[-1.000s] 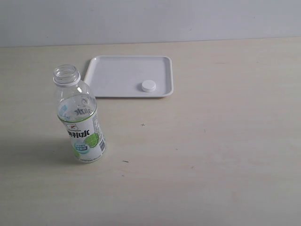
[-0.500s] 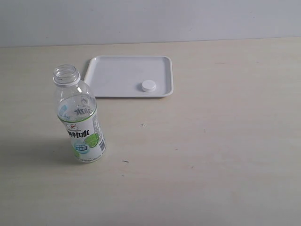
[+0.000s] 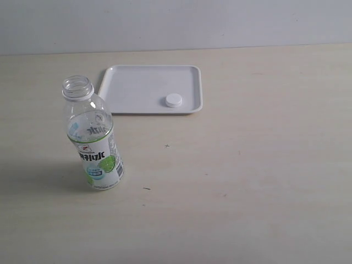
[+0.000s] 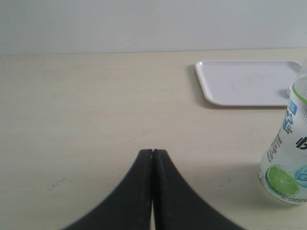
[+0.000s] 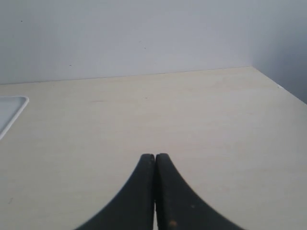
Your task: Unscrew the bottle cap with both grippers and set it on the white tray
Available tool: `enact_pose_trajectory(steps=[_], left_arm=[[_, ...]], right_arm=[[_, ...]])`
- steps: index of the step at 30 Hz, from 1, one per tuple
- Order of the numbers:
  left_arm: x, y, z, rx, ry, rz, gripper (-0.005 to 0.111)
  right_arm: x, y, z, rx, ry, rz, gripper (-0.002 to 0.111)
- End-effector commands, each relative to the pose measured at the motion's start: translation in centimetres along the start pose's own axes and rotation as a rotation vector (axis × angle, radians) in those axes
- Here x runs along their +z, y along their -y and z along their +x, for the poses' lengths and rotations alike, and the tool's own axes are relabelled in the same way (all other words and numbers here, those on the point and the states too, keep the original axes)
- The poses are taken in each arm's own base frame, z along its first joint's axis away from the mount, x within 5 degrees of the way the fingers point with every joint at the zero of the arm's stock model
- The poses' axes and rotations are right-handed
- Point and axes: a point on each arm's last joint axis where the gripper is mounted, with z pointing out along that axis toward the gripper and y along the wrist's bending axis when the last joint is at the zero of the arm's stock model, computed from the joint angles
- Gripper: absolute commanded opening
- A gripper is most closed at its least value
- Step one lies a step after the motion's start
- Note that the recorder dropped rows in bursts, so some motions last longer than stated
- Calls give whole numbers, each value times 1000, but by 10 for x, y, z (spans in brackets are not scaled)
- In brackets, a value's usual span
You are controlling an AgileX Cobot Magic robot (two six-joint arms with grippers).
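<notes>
The bottle stands upright on the table at the left, its threaded neck bare. The small white bottle cap lies inside the white tray, near the tray's front right corner. Neither arm shows in the exterior view. In the left wrist view my left gripper is shut and empty over bare table, with the bottle and the white tray off to one side. My right gripper is shut with nothing in it; only a corner of the white tray shows there.
The pale wooden table runs back to a grey wall. In the right wrist view the table's edge shows beside the wall corner.
</notes>
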Motion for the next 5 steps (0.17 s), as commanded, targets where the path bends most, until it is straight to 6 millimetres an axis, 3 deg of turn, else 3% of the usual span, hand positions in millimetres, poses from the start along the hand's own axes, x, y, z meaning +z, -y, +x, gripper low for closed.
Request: enact_pose_trajectory(steps=[1,5], left_arm=[[0,0,1,-9,6,0,0],[0,0,1,-9,6,0,0]], right_arm=[[0,0,1,-8,8,7,0],[0,0,1,-8,8,7,0]])
